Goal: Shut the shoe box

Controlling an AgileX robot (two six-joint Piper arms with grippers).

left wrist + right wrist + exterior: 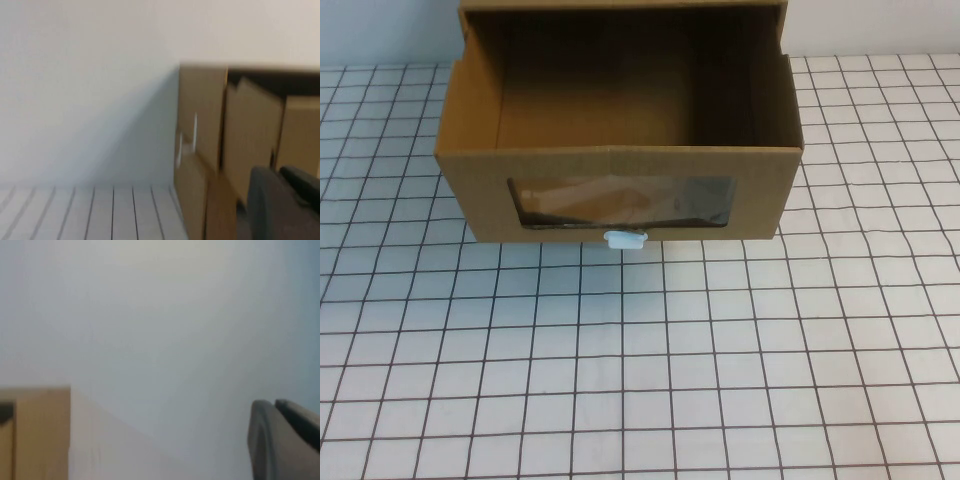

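Note:
The shoe box (760,195) is brown cardboard and stands at the far middle of the table. Its drawer is pulled out toward me and looks empty inside. The front has a clear window (620,203) with a small white pull tab (626,239) below it. Neither arm shows in the high view. My left gripper (279,171) is shut on nothing, close beside the box's side (200,115). My right gripper (274,402) is shut on nothing, facing the pale wall, with a box corner (42,430) off to one side.
The table (640,380) is white with a dark grid and stretches from the box toward me. A pale wall (380,30) rises right behind the box.

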